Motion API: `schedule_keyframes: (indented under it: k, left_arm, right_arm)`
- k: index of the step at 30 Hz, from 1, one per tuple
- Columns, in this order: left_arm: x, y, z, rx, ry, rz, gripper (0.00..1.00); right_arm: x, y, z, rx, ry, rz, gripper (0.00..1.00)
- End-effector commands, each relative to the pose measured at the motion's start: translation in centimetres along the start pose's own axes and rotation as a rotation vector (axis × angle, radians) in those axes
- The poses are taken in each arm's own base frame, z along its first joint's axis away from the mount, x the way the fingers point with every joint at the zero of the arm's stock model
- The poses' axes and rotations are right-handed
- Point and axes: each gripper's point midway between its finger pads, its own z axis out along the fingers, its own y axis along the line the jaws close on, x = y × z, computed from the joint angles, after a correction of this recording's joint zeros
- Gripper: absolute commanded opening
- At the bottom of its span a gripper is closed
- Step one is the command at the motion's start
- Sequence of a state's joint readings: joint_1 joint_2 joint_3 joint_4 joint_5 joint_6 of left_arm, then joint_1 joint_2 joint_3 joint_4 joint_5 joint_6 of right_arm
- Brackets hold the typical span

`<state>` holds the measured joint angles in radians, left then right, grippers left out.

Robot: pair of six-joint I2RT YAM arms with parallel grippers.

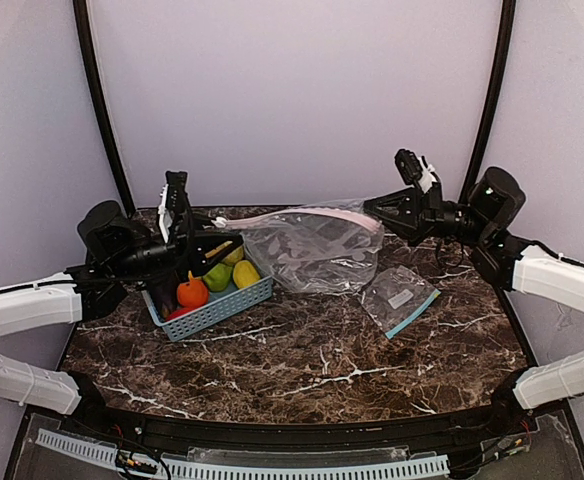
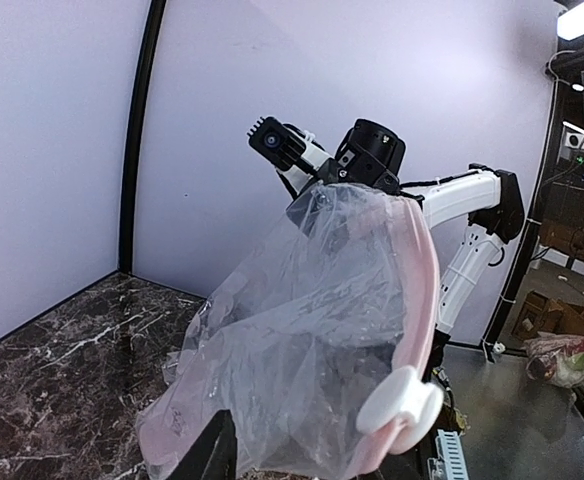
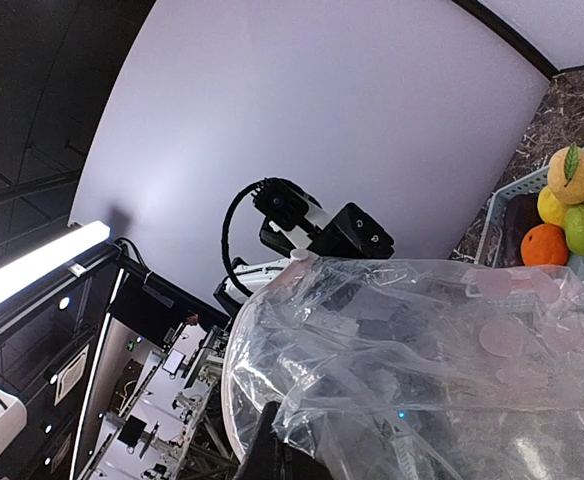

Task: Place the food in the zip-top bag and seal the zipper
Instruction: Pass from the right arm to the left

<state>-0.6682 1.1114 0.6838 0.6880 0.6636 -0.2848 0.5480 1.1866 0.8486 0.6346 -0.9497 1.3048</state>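
The clear zip-top bag (image 1: pixel 317 248) with a pink zipper strip hangs stretched between my two grippers, above the table's back. My right gripper (image 1: pixel 376 208) is shut on its right end; in the right wrist view a black finger (image 3: pixel 278 452) pinches the plastic. My left gripper (image 1: pixel 215 243) is at the bag's left end. Its wrist view shows one black finger (image 2: pixel 215 452) against the plastic and the white slider (image 2: pixel 400 405) on the rim, with the other finger hidden. The food (image 1: pixel 218 278), an orange, a green apple, lemons and darker pieces, lies in the light-blue basket (image 1: pixel 222 312).
A second, smaller zip-top bag (image 1: pixel 400 298) with a blue zipper lies flat at the right of the marble table (image 1: pixel 302 370). The basket (image 3: pixel 492 215) stands just under the left gripper. Black frame posts rise at both back corners.
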Motion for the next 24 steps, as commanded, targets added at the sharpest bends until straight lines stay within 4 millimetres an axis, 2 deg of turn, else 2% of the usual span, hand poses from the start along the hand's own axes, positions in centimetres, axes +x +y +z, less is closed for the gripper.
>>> schedule_keyframes:
  k: [1, 4, 7, 9, 13, 14, 17, 19, 20, 21, 22, 23, 24]
  left_arm:
    - [-1.8, -0.7, 0.2, 0.018, -0.048, 0.017, 0.35]
    - [-1.7, -0.8, 0.3, 0.027, -0.036, 0.003, 0.25]
    - [-1.3, -0.8, 0.4, 0.027, -0.020, -0.008, 0.08]
    - [-1.0, -0.8, 0.3, 0.023, -0.009, -0.018, 0.02]
    - [-0.5, -0.9, -0.1, 0.014, 0.010, -0.033, 0.01]
    - [-0.4, -0.9, -0.3, 0.008, 0.017, -0.037, 0.01]
    - [0.4, -1.0, -0.7, -0.010, 0.062, -0.041, 0.01]
    - [1.4, -1.1, -1.0, -0.016, 0.121, -0.051, 0.01]
    - [2.5, -1.1, -1.3, -0.024, 0.175, -0.081, 0.01]
    - [2.6, -1.4, -1.4, -0.014, 0.193, -0.068, 0.01]
    - [3.6, -1.4, -1.7, -0.015, 0.245, -0.097, 0.01]
    - [3.5, -1.8, -1.7, 0.006, 0.259, -0.089, 0.01]
    - [4.3, -2.0, -1.8, 0.015, 0.300, -0.117, 0.01]
  right_arm:
    - [0.2, 0.2, -0.3, -0.015, 0.002, -0.013, 0.00]
    - [0.3, 0.0, -0.4, -0.012, 0.000, -0.007, 0.00]
    - [0.3, -0.5, -0.5, -0.003, -0.005, 0.005, 0.00]
    - [0.2, -0.9, -0.6, 0.005, -0.011, 0.014, 0.00]
    - [-0.2, -2.3, -1.2, 0.058, -0.044, 0.026, 0.02]
    - [-0.3, -2.8, -1.5, 0.086, -0.055, 0.016, 0.08]
    - [-0.8, -4.3, -2.4, 0.255, -0.091, -0.029, 0.40]
    - [-1.3, -5.1, -3.6, 0.395, -0.118, -0.095, 0.56]
    - [-1.5, -5.5, -4.4, 0.468, -0.134, -0.125, 0.64]
    - [-1.9, -5.6, -5.0, 0.525, -0.149, -0.168, 0.69]
    - [-2.0, -5.7, -5.7, 0.574, -0.156, -0.206, 0.74]
    - [-2.2, -5.8, -6.1, 0.611, -0.157, -0.245, 0.76]
    - [-2.2, -5.8, -6.4, 0.636, -0.147, -0.282, 0.78]
